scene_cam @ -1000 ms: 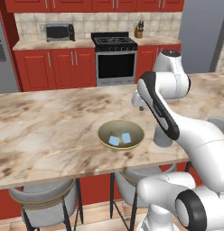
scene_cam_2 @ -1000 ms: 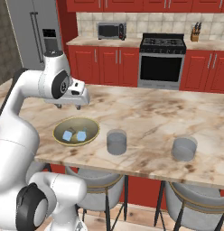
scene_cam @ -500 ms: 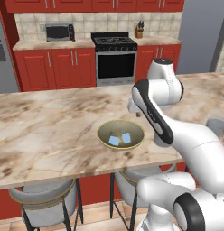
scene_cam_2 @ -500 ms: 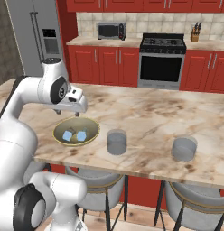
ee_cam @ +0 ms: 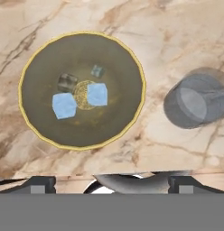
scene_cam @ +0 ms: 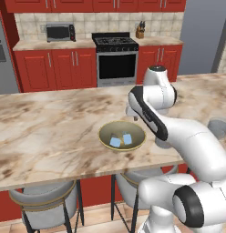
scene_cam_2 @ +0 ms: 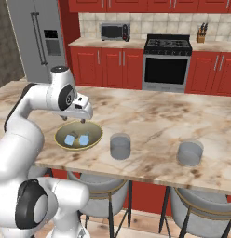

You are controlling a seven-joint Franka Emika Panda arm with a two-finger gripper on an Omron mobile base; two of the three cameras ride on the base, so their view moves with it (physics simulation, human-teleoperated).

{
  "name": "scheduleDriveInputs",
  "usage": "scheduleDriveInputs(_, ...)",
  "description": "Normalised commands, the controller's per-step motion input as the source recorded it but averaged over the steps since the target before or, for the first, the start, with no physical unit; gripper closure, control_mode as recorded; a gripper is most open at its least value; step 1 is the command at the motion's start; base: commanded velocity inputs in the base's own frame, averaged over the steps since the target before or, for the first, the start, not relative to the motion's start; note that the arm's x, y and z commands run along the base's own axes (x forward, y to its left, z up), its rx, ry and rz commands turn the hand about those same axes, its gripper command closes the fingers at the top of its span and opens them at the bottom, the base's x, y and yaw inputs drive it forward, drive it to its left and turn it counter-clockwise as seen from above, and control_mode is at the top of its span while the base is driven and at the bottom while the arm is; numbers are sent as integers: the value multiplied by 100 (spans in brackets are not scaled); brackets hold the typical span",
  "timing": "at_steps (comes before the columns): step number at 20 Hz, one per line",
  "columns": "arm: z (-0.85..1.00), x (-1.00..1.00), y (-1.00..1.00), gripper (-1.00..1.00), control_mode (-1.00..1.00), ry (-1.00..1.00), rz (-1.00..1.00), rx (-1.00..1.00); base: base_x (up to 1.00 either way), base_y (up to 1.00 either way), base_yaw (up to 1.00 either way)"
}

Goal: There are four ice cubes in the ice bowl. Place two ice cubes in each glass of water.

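Lowered over the past second from well above the table, the white arm's two-finger hand (scene_cam_2: 83,120) is now hung just over the far rim of the wide shallow olive-grey bowl with the yellowish-gold rim (scene_cam_2: 95,139), its dark fingers held wide apart with nothing between them. Seen from the left base camera, the hand (scene_cam: 130,117) is poised at the bowl's (scene_cam: 104,139) back edge, partly masked by the arm's own dark-jointed link.

Two small pale light-blue translucent ice cubes (ee_cam: 64,105) are seen lying side by side near the middle of the bowl (ee_cam: 127,119) in the hand view, flanking a dull yellowish disc (ee_cam: 82,95) at its centre; two smaller, darker greyish lumps (ee_cam: 67,82) lie just beyond them, and what they are cannot be told.

A short translucent grey-blue tumbler (scene_cam_2: 120,146) is stood on the beige marbled table (scene_cam_2: 154,121) just beside the bowl, towards the robot's right, and is shown at the right of the hand view (ee_cam: 195,103). A second, matching tumbler (scene_cam_2: 190,154) is placed well apart from it, farther to the right, near the table's front edge
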Motion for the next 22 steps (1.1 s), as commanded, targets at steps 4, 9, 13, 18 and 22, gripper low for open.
scheduleDriveInputs(4, -33, 48, 0, -100, -100, 0, 0, 0, 0, 0, 0)
scheduleDriveInputs(9, -43, 35, 11, -100, -100, 0, 0, -1, 0, 0, 0)
scheduleDriveInputs(13, -47, 26, 14, -100, -100, 0, 0, -5, 0, 0, 0)
scheduleDriveInputs(18, -32, 23, 1, -100, -100, 0, 0, -7, 0, 0, 0)
scheduleDriveInputs(22, -30, 28, 0, -100, -100, 0, 0, -3, 0, 0, 0)
